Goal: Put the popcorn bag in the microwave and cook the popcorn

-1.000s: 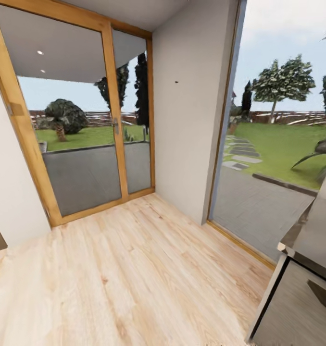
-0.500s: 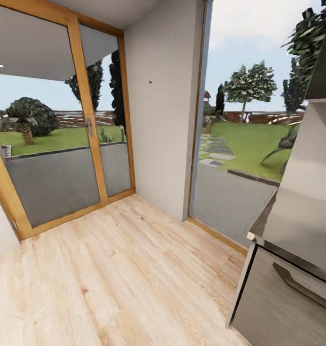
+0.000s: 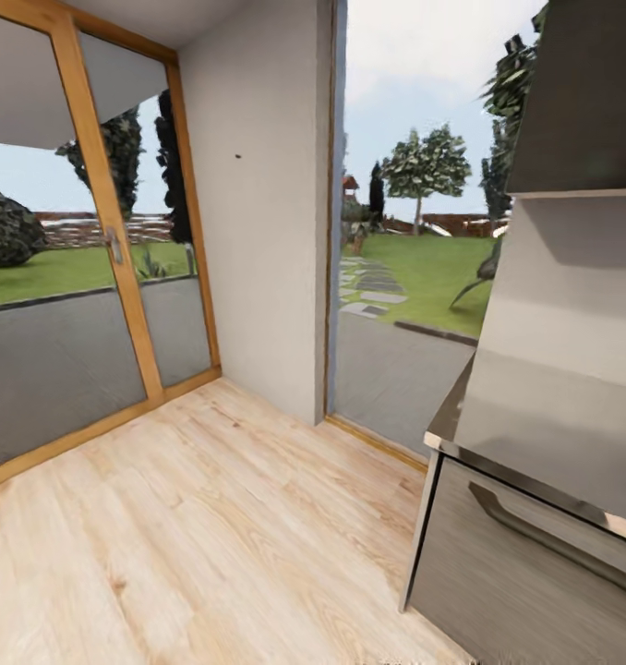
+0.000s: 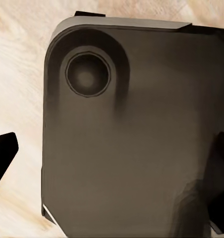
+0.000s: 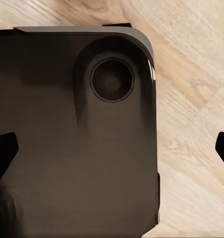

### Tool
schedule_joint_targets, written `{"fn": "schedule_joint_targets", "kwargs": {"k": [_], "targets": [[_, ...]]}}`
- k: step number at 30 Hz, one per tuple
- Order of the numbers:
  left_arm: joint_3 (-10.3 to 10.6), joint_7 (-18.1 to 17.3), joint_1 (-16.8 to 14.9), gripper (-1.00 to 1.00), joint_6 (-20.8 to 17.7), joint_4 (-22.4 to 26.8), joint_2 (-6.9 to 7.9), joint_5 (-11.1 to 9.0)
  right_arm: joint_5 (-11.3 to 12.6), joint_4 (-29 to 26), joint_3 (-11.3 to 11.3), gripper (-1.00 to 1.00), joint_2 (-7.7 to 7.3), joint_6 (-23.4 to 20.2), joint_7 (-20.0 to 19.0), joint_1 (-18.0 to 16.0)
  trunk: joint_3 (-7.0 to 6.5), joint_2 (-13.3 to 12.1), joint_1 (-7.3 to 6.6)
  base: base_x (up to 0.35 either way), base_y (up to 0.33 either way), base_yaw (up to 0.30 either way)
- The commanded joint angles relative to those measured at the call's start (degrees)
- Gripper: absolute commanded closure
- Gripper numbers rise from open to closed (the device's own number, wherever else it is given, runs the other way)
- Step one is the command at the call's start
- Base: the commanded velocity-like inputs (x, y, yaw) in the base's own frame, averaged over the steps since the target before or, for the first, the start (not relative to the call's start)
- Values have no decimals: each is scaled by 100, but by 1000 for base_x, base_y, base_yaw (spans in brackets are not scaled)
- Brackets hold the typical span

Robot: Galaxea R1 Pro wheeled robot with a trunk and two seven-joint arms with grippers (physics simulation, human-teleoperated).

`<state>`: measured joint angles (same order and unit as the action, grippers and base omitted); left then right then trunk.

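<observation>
The popcorn bag, the popcorn and the microwave are out of view. At the right of the head view is the end of a smooth grey steel countertop (image 3: 498,420) above a grey drawer front with a long handle (image 3: 535,536). In the left wrist view my left gripper (image 4: 112,168) is open, its dark fingertips (image 4: 3,153) far apart over the robot's dark base (image 4: 132,139). In the right wrist view my right gripper (image 5: 112,151) is open too, with nothing between its fingertips (image 5: 3,153), over the same kind of dark base panel (image 5: 67,139).
Light wooden floor (image 3: 211,536) stretches ahead and left. A wood-framed glass door (image 3: 91,277) stands at the left, a white wall corner (image 3: 258,231) in the middle, and a tall window onto a garden (image 3: 396,277) beside it. A dark cabinet or hood (image 3: 581,92) hangs at upper right.
The whole head view has swung to the right: the glass door and wall slid left in the picture, and the steel countertop and drawer front take up more of the right side.
</observation>
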<state>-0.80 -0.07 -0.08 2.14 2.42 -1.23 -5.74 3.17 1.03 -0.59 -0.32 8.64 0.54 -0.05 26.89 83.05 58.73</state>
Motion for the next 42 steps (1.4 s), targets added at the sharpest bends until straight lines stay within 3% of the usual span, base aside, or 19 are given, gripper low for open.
{"fn": "schedule_joint_targets", "kwargs": {"k": [1,42], "targets": [[-5,-1,-1,-100,18,-3,-2,-59,32,11,-3,-100,0,33,1,-4,4,2,0,0,0,-298],[-9,16,-1,-100,21,-5,8,-77,-62,4,33,-100,-39,39,-23,-4,4,2,0,0,0,-298]]}}
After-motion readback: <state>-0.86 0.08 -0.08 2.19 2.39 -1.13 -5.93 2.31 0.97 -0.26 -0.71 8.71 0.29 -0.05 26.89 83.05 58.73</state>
